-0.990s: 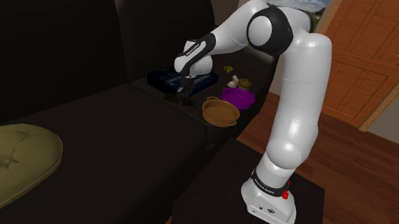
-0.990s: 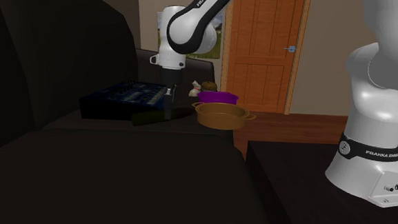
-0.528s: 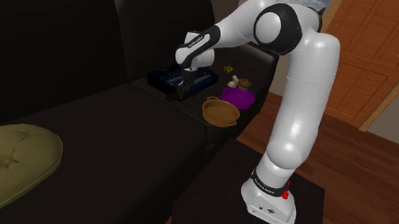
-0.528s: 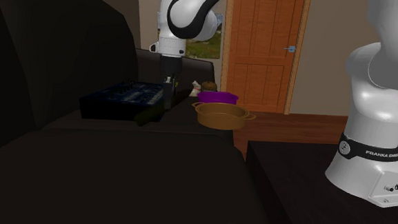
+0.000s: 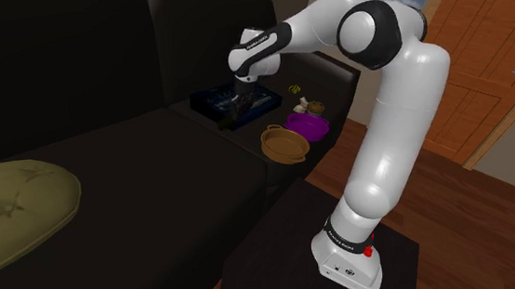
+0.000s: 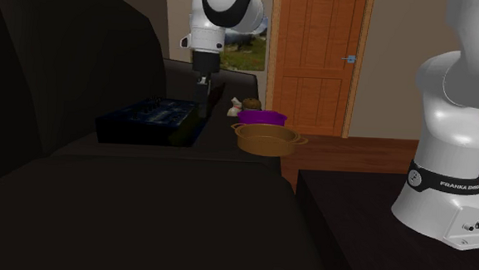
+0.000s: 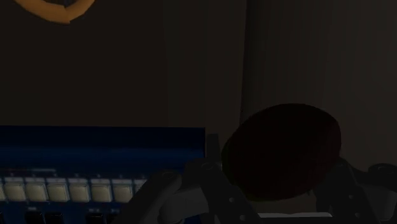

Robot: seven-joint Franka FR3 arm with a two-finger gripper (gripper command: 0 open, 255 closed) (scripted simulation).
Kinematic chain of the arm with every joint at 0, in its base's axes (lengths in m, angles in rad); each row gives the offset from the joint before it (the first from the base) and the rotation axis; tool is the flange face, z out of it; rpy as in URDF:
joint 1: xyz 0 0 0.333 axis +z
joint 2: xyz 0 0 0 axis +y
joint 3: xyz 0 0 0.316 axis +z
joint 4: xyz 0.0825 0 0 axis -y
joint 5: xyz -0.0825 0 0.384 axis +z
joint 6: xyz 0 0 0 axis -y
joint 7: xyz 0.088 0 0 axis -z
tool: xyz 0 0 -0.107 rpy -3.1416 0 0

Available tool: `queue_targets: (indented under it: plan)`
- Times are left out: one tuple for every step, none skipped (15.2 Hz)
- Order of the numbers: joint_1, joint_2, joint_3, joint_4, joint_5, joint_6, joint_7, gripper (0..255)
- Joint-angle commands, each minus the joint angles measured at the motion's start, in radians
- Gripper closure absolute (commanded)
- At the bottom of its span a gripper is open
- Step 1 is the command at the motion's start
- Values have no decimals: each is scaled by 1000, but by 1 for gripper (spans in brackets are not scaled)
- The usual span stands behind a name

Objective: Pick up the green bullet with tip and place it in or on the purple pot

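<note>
The bullet (image 6: 197, 126) looks dark green, almost black, and hangs tilted under my gripper (image 6: 202, 97), which is shut on its upper end. In the shoulder view the gripper (image 5: 240, 93) holds the bullet (image 5: 233, 115) above the dark sofa seat, over the near edge of a blue box. The wrist view shows the bullet (image 7: 280, 153) as a dark rounded mass clasped between the fingers (image 7: 213, 175). The purple pot (image 5: 307, 123) (image 6: 261, 117) stands apart from the gripper, toward the shoulder view's right, on the same sofa seat.
A brown two-handled pan (image 5: 285, 142) (image 6: 267, 139) sits in front of the purple pot. The blue box (image 5: 234, 98) (image 6: 147, 120) (image 7: 95, 153) lies under the gripper. Small items (image 6: 243, 105) stand behind the pot. A dark sofa with an olive cushion (image 5: 18, 207) is at the shoulder view's left.
The gripper has risen from the sofa seat with the bullet in it. The bullet went from lying flat to hanging tilted clear of the surface.
</note>
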Motion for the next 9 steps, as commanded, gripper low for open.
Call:
queue_targets:
  plan:
    - [1, -13, -1, 17, -5, -29, 5, 255]
    - [2, -20, -1, 23, -7, -41, 6, 255]
    - [2, -26, -2, 29, -9, -54, 8, 255]
    - [2, -29, -2, 32, -11, -60, 9, 255]
    - [-10, -38, -11, 20, -10, -58, -14, 255]
    - [-23, -47, -20, 10, -9, -57, -36, 255]
    - [-35, -55, -30, 1, -8, -56, -59, 255]
    - [-48, -62, -39, -8, -7, -55, -82, 255]
    - [-61, -69, -49, -15, -6, -55, -106, 255]
